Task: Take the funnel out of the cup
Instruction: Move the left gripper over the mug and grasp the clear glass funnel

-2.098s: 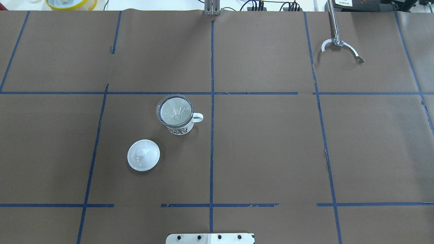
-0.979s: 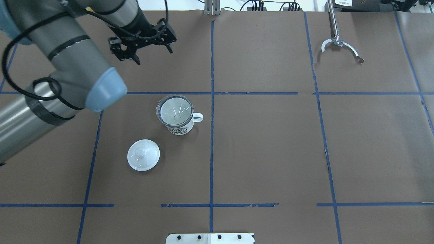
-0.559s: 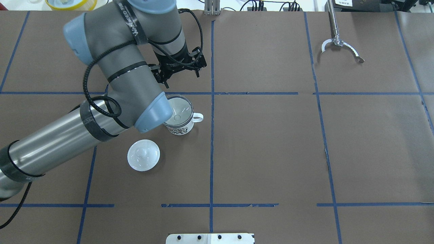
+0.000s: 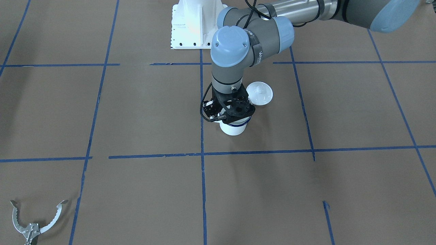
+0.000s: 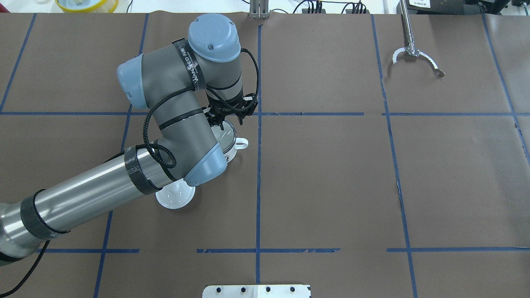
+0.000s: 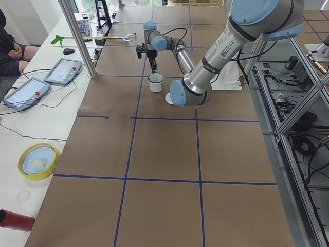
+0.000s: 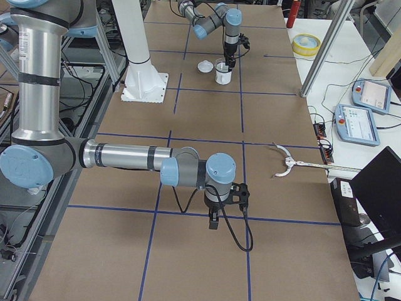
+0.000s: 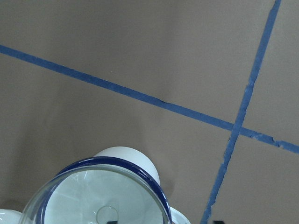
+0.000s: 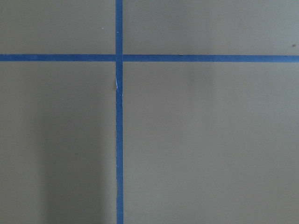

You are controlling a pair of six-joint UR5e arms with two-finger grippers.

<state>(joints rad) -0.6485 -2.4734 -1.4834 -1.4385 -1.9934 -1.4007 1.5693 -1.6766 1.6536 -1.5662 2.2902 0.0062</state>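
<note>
Small clear plastic funnel [image 8: 91, 191] under the left gripper [image 5: 229, 122] looked glossy, smooth and see-through. White enamel mug with dark blue rim [image 4: 233, 129] was shiny. Gripper itself was matt black. Round white lid with knob [image 4: 260, 93], just beside the gripper, was glossy. Brown paper table cover [image 5: 331, 186] was matt and faintly creased. Blue tape lines [image 5: 258, 186] were matt, frayed in spots. Metal tongs [image 5: 414, 56], well apart from the gripper, were shiny.

Your right wrist camera looks flat down on brown paper [image 9: 205, 140] marked by two lines of blue tape. The long line [image 9: 119, 149] runs near to far, left of centre. The cross line [image 9: 210, 58] cuts it squarely toward the far edge.
</note>
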